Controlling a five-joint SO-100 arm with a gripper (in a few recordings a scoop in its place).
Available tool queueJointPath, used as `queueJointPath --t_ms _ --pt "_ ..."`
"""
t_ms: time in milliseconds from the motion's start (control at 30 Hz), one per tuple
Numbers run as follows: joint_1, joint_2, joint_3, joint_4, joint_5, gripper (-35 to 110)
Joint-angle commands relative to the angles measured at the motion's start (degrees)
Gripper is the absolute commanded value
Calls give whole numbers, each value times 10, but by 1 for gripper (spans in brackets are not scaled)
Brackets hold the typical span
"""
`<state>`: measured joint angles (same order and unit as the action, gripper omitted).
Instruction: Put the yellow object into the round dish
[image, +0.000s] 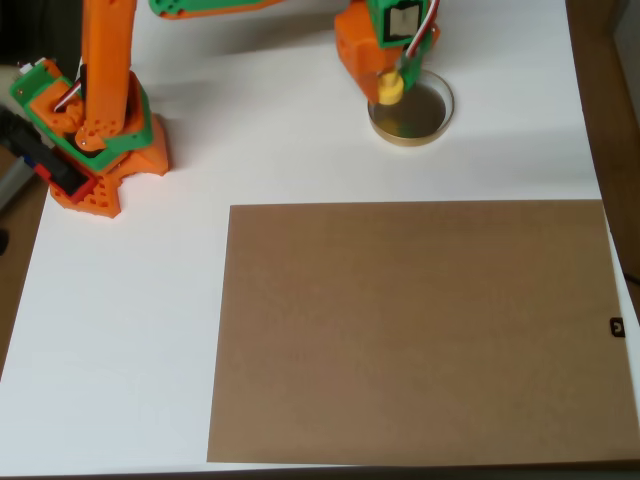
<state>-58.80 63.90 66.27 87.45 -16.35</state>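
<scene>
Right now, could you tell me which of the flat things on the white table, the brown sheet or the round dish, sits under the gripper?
The round dish, with the gripper holding the yellow object over its left rim; the brown sheet lies apart, nearer the picture's bottom.

You are looking at a yellow object (389, 88) in smooth glossy plastic, a round dish (412, 112) showing a shiny tan rim, a gripper (385, 72) of matt orange-green plastic, a brown board (415, 330) lying matt like cardboard, a white table (130, 300) looking smooth

A hobby or lab robotics workbench: a white tabletop (300, 150) carries a 3D-printed orange-and-green arm base (95, 140), with a plain brown cardboard sheet (415, 330) apart from the gripper (388, 88).
</scene>
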Motion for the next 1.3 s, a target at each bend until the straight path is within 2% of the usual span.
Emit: queueJointPath --t_ms 0,267,500,867,1100,1267 --pt "-13 2 -68 11 5 0" --pt "-14 -68 -158 36 5 0" --pt "-6 -72 -161 38 3 0" --pt "-6 -69 -160 42 2 29" --pt "11 -23 -145 59 -17 30" --pt "27 92 -48 54 -46 30"
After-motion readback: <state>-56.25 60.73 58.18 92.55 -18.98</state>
